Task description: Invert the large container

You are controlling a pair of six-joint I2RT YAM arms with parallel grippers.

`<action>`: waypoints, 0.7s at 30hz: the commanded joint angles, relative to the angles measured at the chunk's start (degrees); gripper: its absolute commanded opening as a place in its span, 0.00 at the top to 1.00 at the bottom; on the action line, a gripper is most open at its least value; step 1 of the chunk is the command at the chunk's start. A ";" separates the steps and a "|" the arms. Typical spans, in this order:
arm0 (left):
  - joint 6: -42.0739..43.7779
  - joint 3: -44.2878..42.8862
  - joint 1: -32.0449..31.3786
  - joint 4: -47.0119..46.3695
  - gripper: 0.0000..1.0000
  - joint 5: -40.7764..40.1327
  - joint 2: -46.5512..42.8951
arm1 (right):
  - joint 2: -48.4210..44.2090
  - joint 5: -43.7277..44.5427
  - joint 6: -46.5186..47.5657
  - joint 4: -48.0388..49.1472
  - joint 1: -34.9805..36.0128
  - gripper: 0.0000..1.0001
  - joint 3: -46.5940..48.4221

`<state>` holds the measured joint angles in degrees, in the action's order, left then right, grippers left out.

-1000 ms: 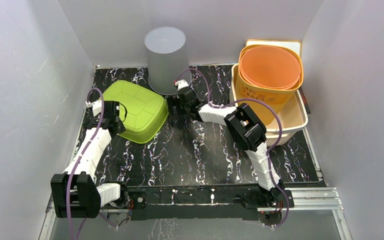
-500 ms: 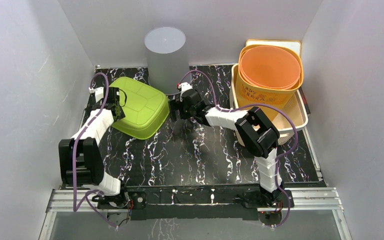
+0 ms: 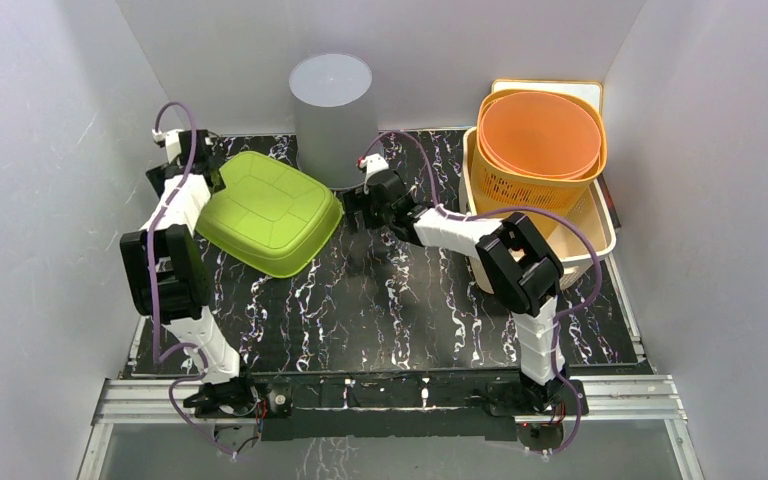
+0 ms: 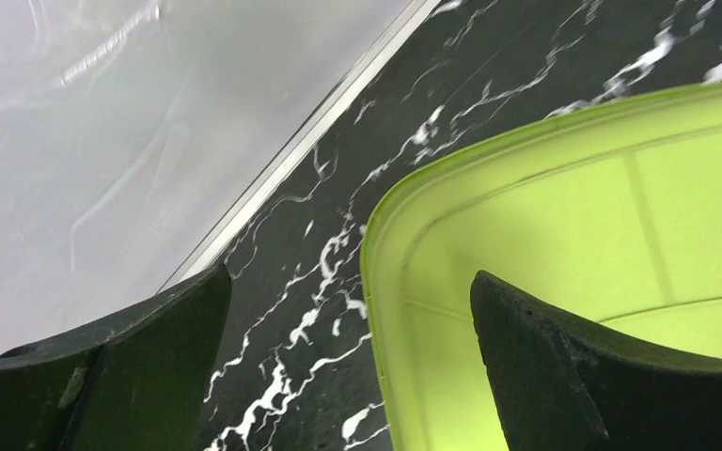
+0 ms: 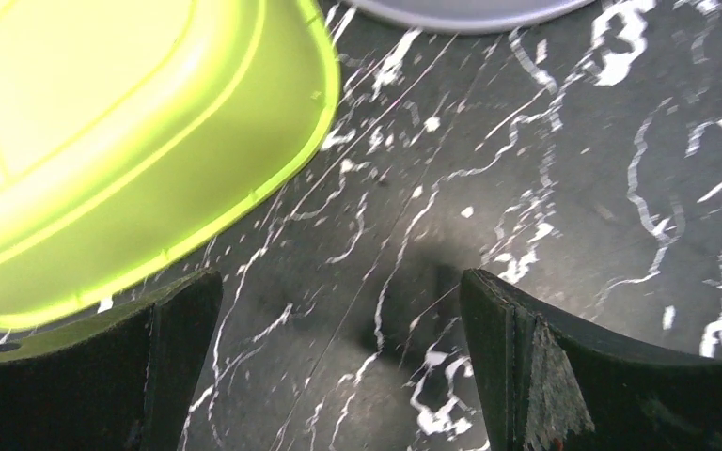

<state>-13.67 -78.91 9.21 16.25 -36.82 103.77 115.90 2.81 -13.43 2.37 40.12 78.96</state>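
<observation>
The large lime-green tub (image 3: 268,212) lies bottom-up on the black marbled table (image 3: 390,300) at the back left, its ribbed base facing up. My left gripper (image 3: 203,186) is open at the tub's back-left corner. In the left wrist view (image 4: 348,291) the tub's edge (image 4: 381,282) runs between the fingers, one over the table, one over green plastic. My right gripper (image 3: 348,210) is open and empty just off the tub's right edge. In the right wrist view (image 5: 338,282) it hangs over bare table, with the tub (image 5: 103,141) at upper left.
A tall grey cylinder (image 3: 332,118) stands at the back, just behind the right gripper. An orange bucket (image 3: 540,135) sits in an orange mesh basket (image 3: 520,195) inside a cream tub (image 3: 600,235) at the right. White walls close in on three sides.
The left arm swung back and left, from the tub's left side to its back-left corner. The tub shifted slightly left and lies flatter. The right gripper stayed near its right edge.
</observation>
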 commanded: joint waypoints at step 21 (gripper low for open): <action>-8.29 10.26 -1.22 11.48 0.02 27.86 -23.33 | 23.54 5.82 -5.16 0.94 1.02 0.02 30.60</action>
<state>-21.06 -70.91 8.12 25.71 -11.03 85.17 139.94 12.45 -16.86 0.64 38.44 106.87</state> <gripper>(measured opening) 0.983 0.980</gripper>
